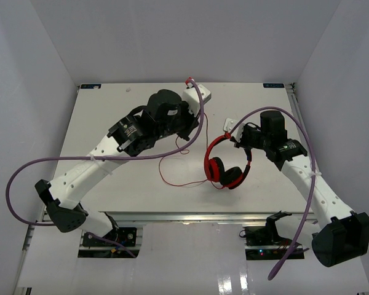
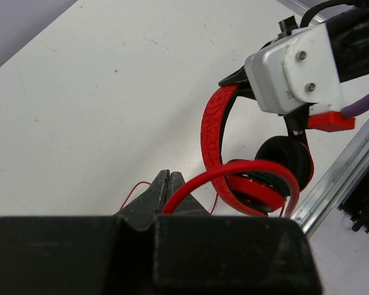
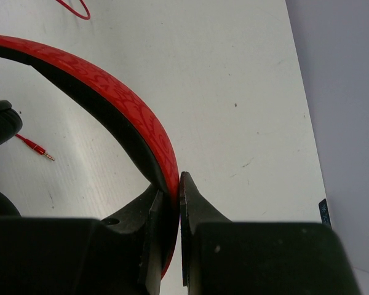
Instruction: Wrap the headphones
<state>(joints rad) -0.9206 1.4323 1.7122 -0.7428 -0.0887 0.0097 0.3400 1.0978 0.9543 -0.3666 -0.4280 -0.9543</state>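
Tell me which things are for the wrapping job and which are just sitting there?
For the job:
headphones, band gripped by the right tool
cord, pinched in the left tool
plug, lying loose

Just there:
purple cable
table

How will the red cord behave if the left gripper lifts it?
The cord is probably floppy: it lies in loose curves on the table and bows out of the shut left gripper. Being thin, it likely weighs little and may swing. Its free plug would probably trail.
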